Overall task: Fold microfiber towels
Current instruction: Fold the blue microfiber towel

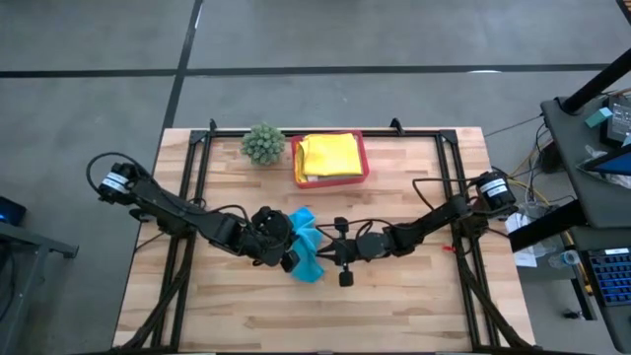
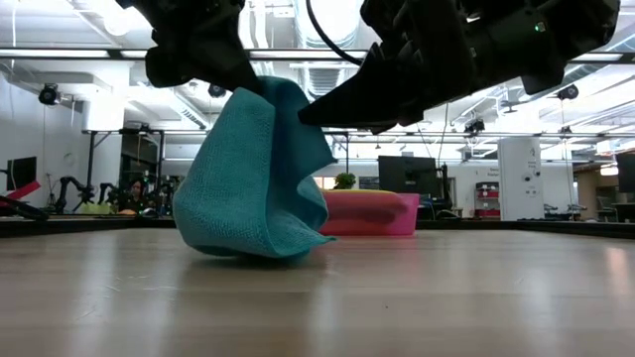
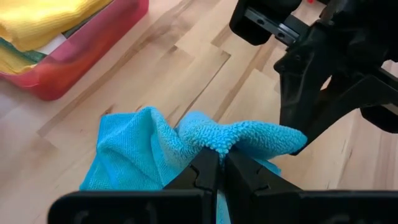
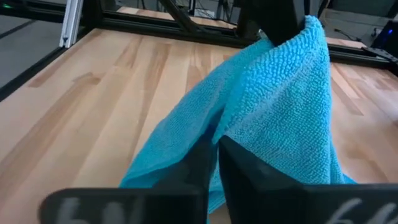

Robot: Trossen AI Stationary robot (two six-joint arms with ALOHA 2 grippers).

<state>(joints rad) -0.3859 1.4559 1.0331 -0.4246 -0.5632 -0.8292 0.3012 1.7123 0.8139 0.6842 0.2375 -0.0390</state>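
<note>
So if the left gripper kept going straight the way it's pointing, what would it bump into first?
Probably the right gripper. The left gripper is shut on the teal towel, and in its wrist view the other arm's gripper sits right beyond that pinched fold. Depth is hard to judge, so it might slip just past.

text: none legible | labels: none | numbers: none

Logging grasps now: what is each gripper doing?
Left gripper: closed on the teal towel.
Right gripper: closed on the same towel.
</note>
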